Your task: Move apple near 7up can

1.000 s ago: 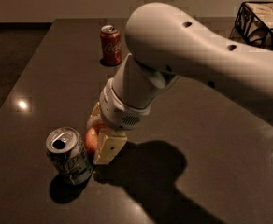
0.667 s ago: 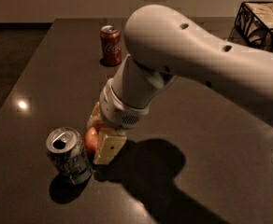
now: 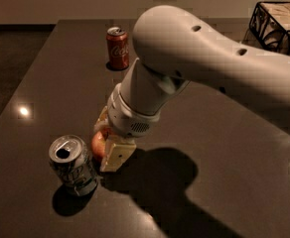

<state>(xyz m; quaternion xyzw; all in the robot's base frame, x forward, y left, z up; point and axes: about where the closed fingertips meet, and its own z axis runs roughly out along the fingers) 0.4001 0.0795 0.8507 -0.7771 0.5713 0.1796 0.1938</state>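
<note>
Apple (image 3: 98, 144) between the fingers of your robot's tool (image 3: 104, 148), low over the dark desk (image 3: 224, 148) — you can see one pale finger (image 3: 116, 155) at its near side and the other peeking out behind it, but the tool is spread wide rather than closed on the fruit. The apple shows only as a red-orange sliver between those fingers, at desk level; you cannot tell whether it rests on the surface. Just to its left stands the 7up can (image 3: 73, 165), upright, with its silver top and opening showing and green lettering on its side — the apple is just beside it, with a thin gap at most between them. The thick white arm (image 3: 209, 63) reaches in from the right edge and bends down at the wrist, casting a broad shadow on the desk to the right of the tool. Well apart, at the far side of the desk, a red Coca-Cola can (image 3: 117, 47) stands upright. A dark wire basket (image 3: 276, 21) sits at the far right corner, and a small glint of light (image 3: 24, 111) marks the desk's left side.
</note>
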